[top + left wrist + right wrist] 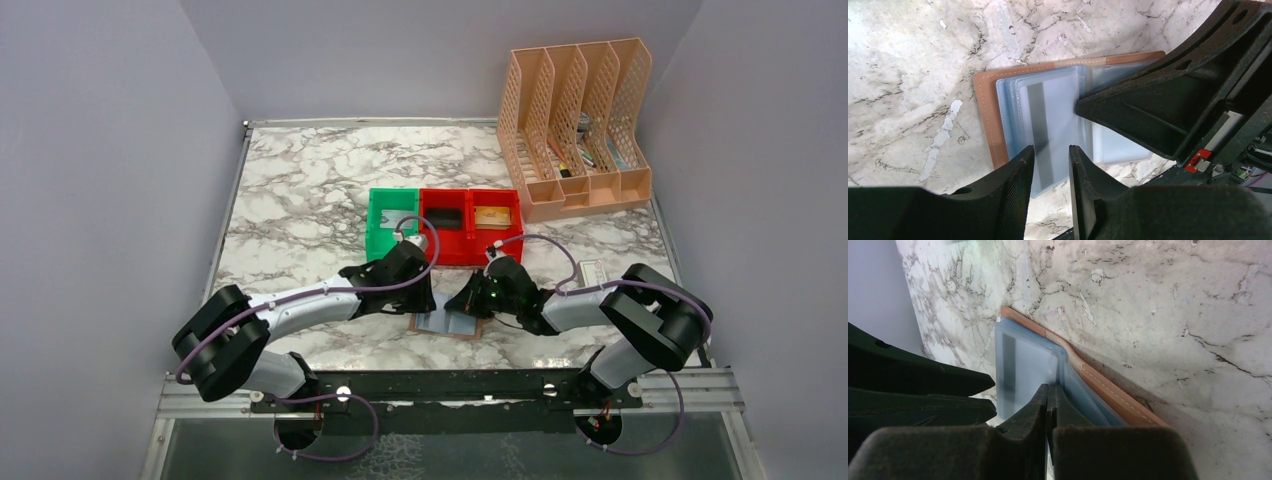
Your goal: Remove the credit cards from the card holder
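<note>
The card holder [445, 323] lies open near the table's front edge, brown cover [985, 110] down, light blue clear sleeves up. A pale silver-grey card with a dark stripe [1040, 125] sits inside the top sleeve. My left gripper [1050, 148] is open, its jaws hovering over the face of that sleeve without closing on it. My right gripper [1049, 386] is shut, its tips pinching the sleeve's edge by the spine; the brown cover [1108, 390] runs to its right. In the top view both grippers, left [425, 300] and right [462, 300], meet over the holder.
A green bin [392, 222] and two red bins [445, 235] stand just behind the grippers; one holds a dark card, another a tan one. A peach file organiser [575, 120] is at the back right. A white box [593, 272] lies to the right.
</note>
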Controlling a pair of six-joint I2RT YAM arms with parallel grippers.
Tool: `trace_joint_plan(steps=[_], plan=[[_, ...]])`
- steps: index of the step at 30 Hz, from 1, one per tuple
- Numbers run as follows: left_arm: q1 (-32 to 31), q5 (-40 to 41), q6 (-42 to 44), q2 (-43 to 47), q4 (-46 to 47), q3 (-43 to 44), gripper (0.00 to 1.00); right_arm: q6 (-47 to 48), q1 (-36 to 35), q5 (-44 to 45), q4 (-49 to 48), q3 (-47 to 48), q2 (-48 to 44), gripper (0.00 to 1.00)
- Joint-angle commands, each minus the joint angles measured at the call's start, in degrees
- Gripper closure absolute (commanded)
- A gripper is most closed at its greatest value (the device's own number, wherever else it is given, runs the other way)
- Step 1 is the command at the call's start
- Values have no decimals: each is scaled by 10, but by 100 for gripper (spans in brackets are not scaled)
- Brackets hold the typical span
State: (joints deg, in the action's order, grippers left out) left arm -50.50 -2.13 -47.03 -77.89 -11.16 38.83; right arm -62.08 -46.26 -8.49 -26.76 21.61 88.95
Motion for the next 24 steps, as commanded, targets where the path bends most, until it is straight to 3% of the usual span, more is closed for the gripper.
trace_joint_plan(steps=[1,12,19,24], plan=[[-4,-19,-10,-19,19,-5,66,37,1,45,118,-18,42,99],[-5,-54,-14,-37,53,-12,67,51,2,35,131,-5,39,99],[-5,-30,-12,-13,34,-7,68,64,2,37,176,22,34,86],[-5,21,-5,13,-11,2,67,68,2,70,213,26,29,94]])
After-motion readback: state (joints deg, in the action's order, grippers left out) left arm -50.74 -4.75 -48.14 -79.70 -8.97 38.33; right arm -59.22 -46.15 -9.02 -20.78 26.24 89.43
